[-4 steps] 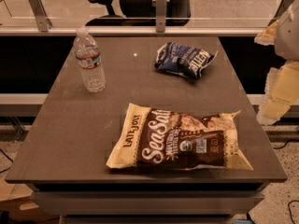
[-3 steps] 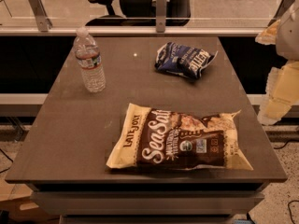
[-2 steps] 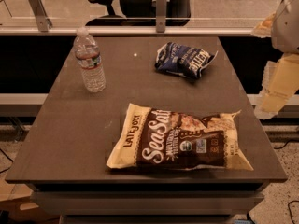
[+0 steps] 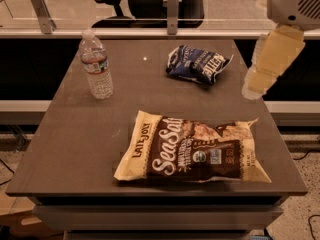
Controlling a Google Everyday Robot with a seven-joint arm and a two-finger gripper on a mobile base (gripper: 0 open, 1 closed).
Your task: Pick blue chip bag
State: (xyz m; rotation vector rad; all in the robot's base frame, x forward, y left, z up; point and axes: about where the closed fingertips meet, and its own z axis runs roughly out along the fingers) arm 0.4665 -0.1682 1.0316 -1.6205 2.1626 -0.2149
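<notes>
Camera view gives you a brown table [image 4: 75, 134] seen from above its near edge, and at the upper left of the tabletop you see a clear water bottle [image 4: 97, 66] standing upright with its cap on and a label around its upper body. Moving right, you find a large cream-and-brown chip bag [image 4: 192, 149] lying flat in the lower middle of the frame, near the front edge, its "Sea Salt" lettering readable and its long side running roughly left to right. Above it in the frame, well apart from it and toward the far right part of the tabletop, you have the blue chip bag [image 4: 197, 64]: small, dark navy, wrinkled and glossy, with white lettering, lying on the table with nothing touching it. At the right edge of the frame you see the gripper [image 4: 257, 81], a pale cream shape hanging down from the white arm housing [image 4: 292, 4] in the upper right corner. It hovers beside the table's right side, near the blue chip bag but clear of it, and it has hold of nothing you can see. You cannot tell how far open it is.
</notes>
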